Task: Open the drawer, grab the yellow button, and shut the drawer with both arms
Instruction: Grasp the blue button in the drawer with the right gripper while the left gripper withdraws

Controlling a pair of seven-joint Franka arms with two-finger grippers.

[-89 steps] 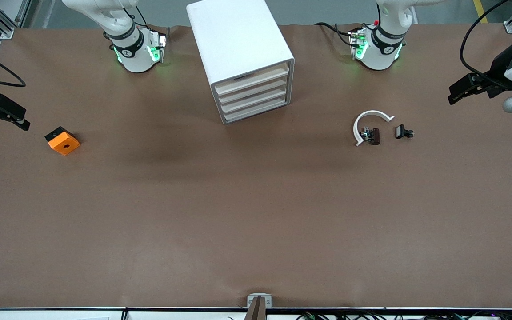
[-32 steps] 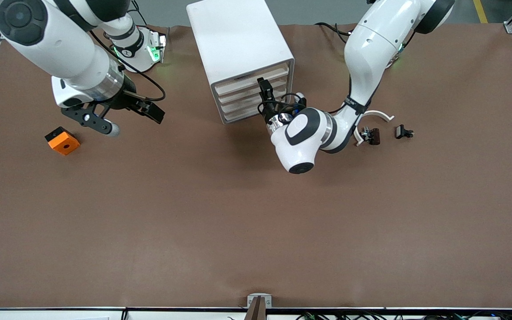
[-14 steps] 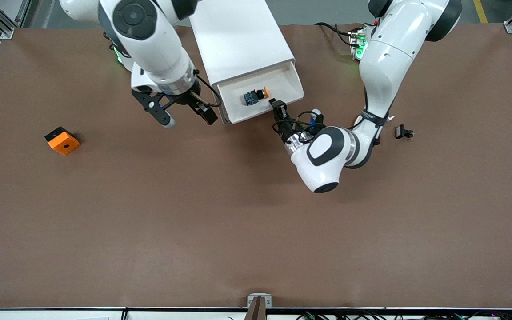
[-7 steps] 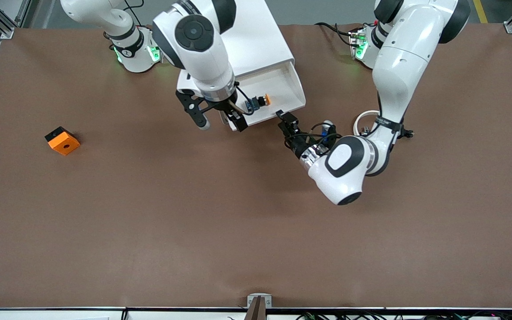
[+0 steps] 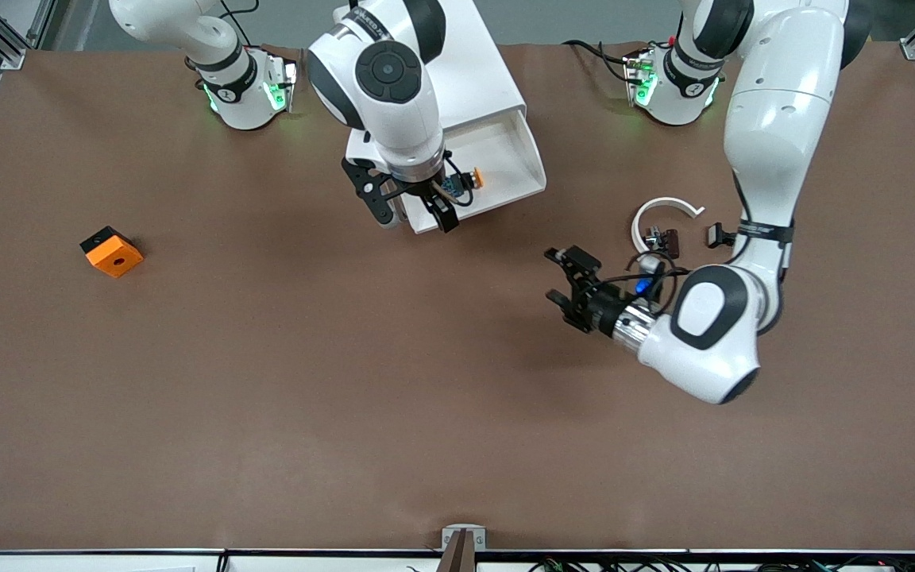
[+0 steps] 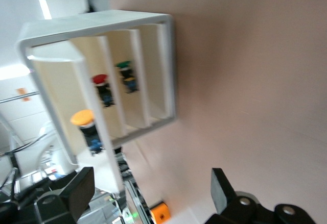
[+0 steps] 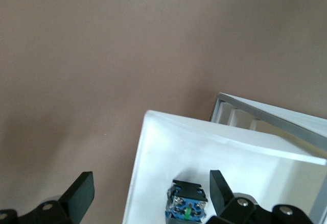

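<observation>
The right claw (image 5: 412, 208) hangs over the open drawer (image 5: 505, 171), fingers spread wide and empty, one finger past the drawer's corner nearest the right arm's end of the table (image 5: 267, 381) and the other over the tray. The button (image 5: 460, 182) lies on its side in the drawer, just beside that inner finger, orange cap pointing toward the left arm's end. The drawer stands pulled well out of the cabinet (image 5: 418, 71).

To take the button well, I judge the right claw should shift along the drawer until both fingers straddle the black body, then drop straight down clear of the drawer's front wall, and close across the body, not the round cap.

The left claw (image 5: 567, 286) waits over bare table, well apart from the drawer, fingers wide and empty.
</observation>
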